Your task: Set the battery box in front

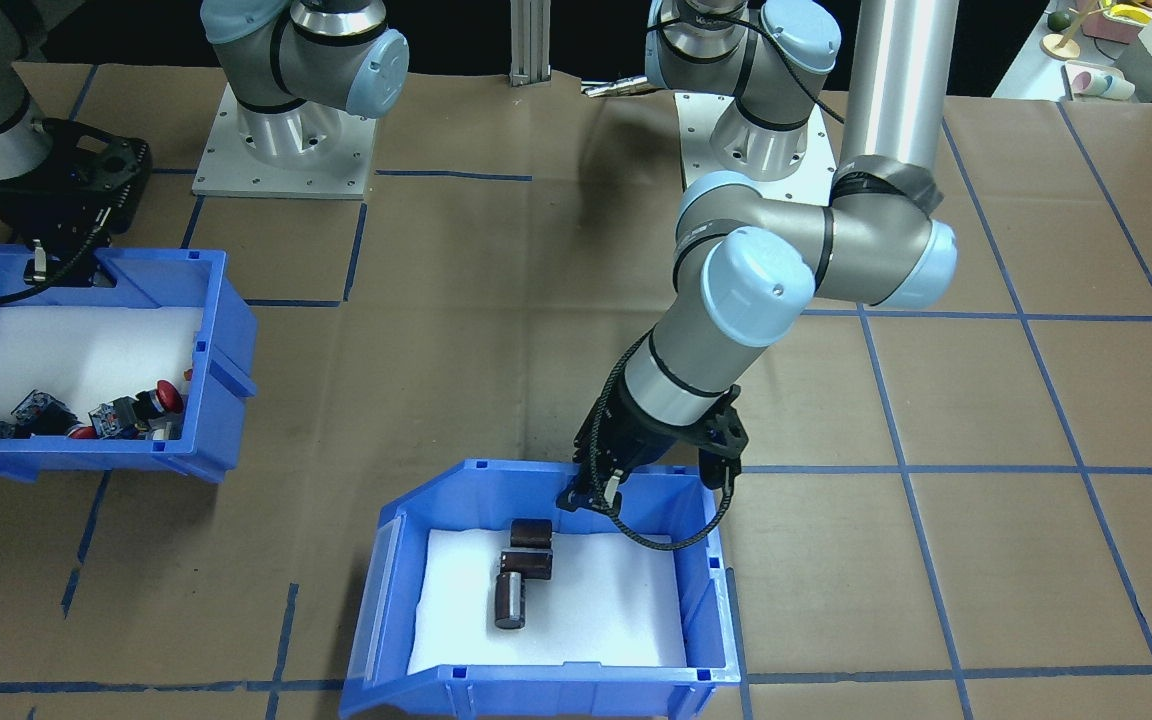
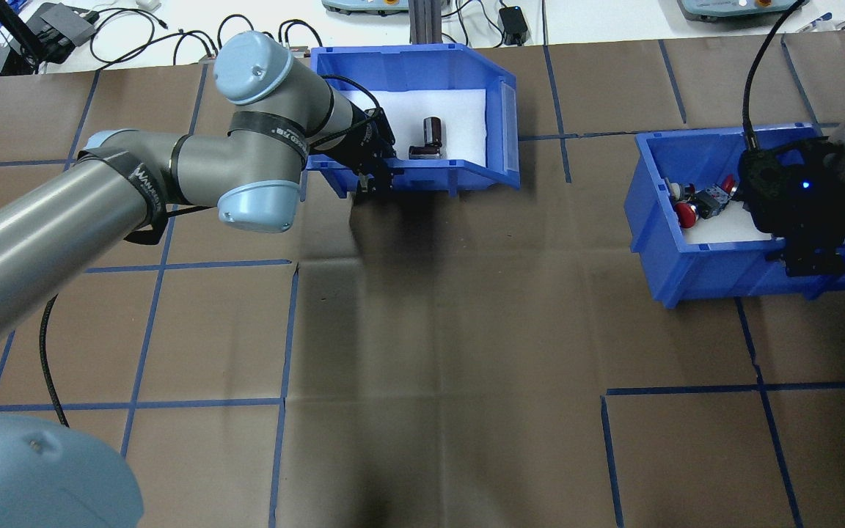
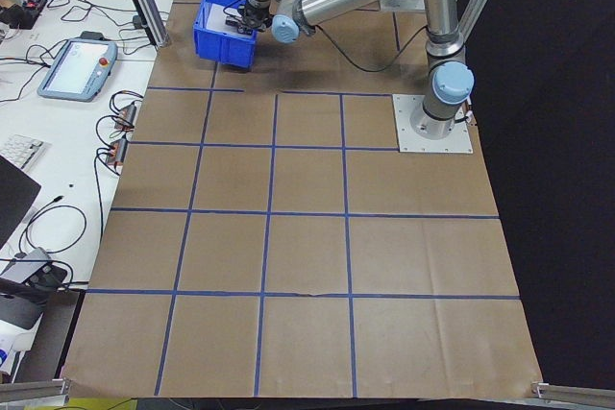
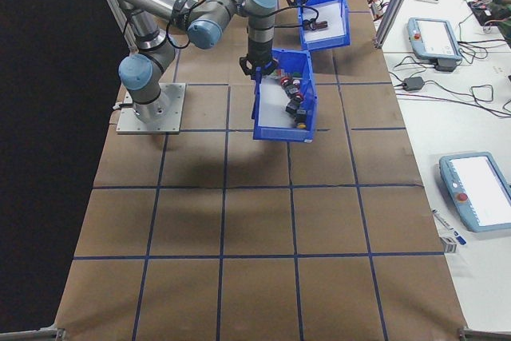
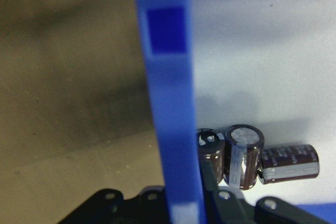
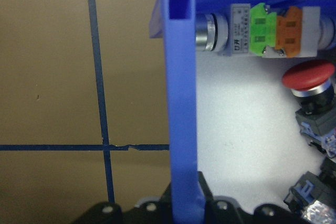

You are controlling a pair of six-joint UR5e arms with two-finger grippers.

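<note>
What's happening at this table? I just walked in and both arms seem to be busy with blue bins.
Each arm grips a bin by its wall. The left gripper is clamped on the rim of the battery box, which holds dark cylinders on white foam. The right gripper is clamped on the wall of the switch bin, which holds coloured push-buttons. Both bins appear to rest on the table.

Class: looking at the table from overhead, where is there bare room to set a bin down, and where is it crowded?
Bare paper fills the middle and the robot's side, between the battery box and the switch bin. Crowded: each bin's wall, straddled by the left gripper and right gripper.
</note>
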